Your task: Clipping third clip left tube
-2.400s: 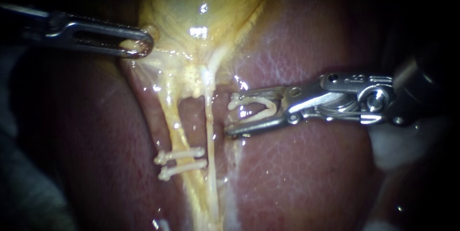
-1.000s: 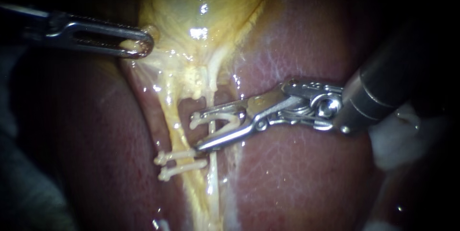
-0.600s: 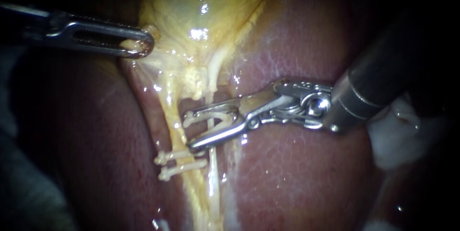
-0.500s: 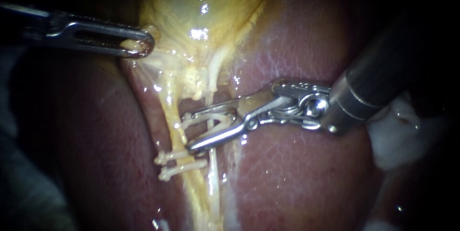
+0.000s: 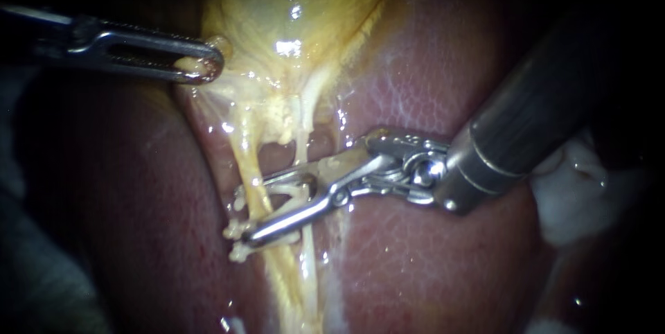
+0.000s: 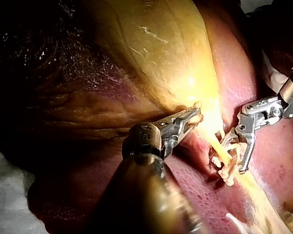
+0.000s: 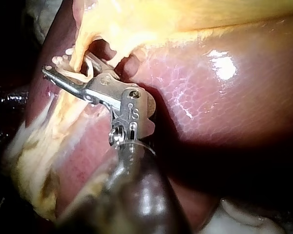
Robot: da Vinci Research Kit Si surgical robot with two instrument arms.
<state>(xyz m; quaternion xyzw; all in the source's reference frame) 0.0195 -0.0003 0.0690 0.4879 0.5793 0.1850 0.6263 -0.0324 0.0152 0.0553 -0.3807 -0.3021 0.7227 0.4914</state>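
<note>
The left tube (image 5: pixel 251 164) is a thin, soft, wet yellow string in the lower middle. It could tear, so take it gently just above the two white clips (image 5: pixel 237 252). The right instrument's claw (image 5: pixel 244 213) holds an open clip (image 5: pixel 294 199) spread wide around it, and the left instrument's claw (image 5: pixel 202 65), upper left, pinches the gallbladder (image 5: pixel 291 1).

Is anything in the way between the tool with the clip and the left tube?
Nothing visible. The right tool, holding the clip, straddles the left tube. The thin right tube also crosses its jaws; inside or behind them, I cannot tell.
</note>
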